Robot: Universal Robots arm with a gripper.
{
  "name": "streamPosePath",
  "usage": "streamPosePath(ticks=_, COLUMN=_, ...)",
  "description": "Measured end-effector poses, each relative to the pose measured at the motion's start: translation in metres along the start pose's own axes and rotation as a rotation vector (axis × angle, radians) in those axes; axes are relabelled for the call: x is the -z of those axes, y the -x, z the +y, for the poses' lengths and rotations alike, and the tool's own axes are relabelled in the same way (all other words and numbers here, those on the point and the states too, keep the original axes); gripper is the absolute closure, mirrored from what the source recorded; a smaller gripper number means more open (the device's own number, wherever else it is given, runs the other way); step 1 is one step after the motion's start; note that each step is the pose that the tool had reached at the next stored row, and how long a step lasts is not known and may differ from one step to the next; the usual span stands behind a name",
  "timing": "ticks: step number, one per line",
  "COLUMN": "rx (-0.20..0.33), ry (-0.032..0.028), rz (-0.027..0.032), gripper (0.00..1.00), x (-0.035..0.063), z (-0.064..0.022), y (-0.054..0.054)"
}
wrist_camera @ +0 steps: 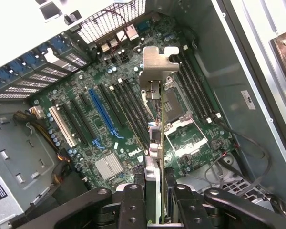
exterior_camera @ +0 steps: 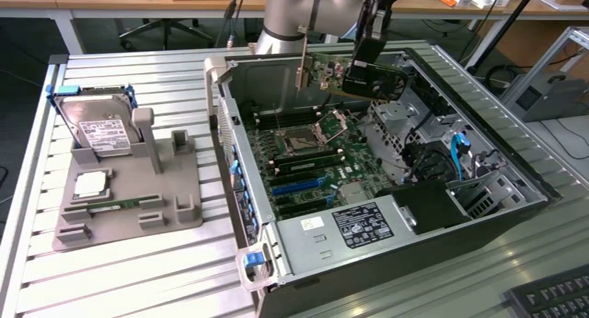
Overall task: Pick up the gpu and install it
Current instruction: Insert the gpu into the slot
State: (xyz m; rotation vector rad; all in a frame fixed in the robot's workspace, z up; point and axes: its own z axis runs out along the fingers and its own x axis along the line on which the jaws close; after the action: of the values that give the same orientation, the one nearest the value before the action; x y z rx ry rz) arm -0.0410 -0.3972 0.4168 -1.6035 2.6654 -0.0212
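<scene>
The gripper (exterior_camera: 366,61) pinches the graphics card (exterior_camera: 332,73) by its edge, fingers partly closed on it. The card hangs above the open computer case (exterior_camera: 276,63), over its motherboard (exterior_camera: 308,159).

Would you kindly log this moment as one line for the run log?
gripper: shut on gpu | gpu: held above motherboard in open computer case | status: not yet seated

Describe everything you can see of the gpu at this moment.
The gpu is a flat card: green circuit board, black fan cover, silver metal bracket on one short end. It hangs in the air over the open computer case, above the motherboard, not yet seated. The black fingers clamp its two faces; nothing else touches it.
</scene>
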Motion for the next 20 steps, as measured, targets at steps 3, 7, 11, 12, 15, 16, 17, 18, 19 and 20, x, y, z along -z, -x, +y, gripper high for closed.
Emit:
streamPosePath(ticks=3, rx=0.006, ry=0.0001, rz=-0.0002, gripper=0.73, x=0.0000, z=0.0000, y=0.0000)
streamPosePath(ticks=7, rx=0.014, ry=0.0003, rz=-0.0004, gripper=0.73, x=0.0000, z=-0.0001, y=-0.0001)
streamPosePath(ticks=11, rx=0.023, ry=0.0004, rz=-0.0006, gripper=0.73, x=0.0000, z=-0.0001, y=-0.0002)
streamPosePath(ticks=12, rx=0.024, ry=0.0005, rz=-0.0007, gripper=0.73, x=0.0000, z=-0.0001, y=-0.0002)
streamPosePath(ticks=15, rx=0.030, ry=0.0006, rz=-0.0008, gripper=0.73, x=0.0000, z=-0.0001, y=-0.0002)
streamPosePath(ticks=16, rx=0.033, ry=0.0007, rz=-0.0009, gripper=0.73, x=0.0000, z=-0.0001, y=-0.0002)
streamPosePath(ticks=17, rx=0.036, ry=0.0007, rz=-0.0010, gripper=0.73, x=0.0000, z=-0.0002, y=-0.0002)
streamPosePath(ticks=18, rx=0.038, ry=0.0007, rz=-0.0010, gripper=0.73, x=0.0000, z=-0.0002, y=-0.0003)
streamPosePath(ticks=19, rx=0.041, ry=0.0008, rz=-0.0011, gripper=0.73, x=0.0000, z=-0.0002, y=-0.0003)
streamPosePath(ticks=20, rx=0.042, ry=0.0008, rz=-0.0011, gripper=0.73, x=0.0000, z=-0.0002, y=-0.0003)
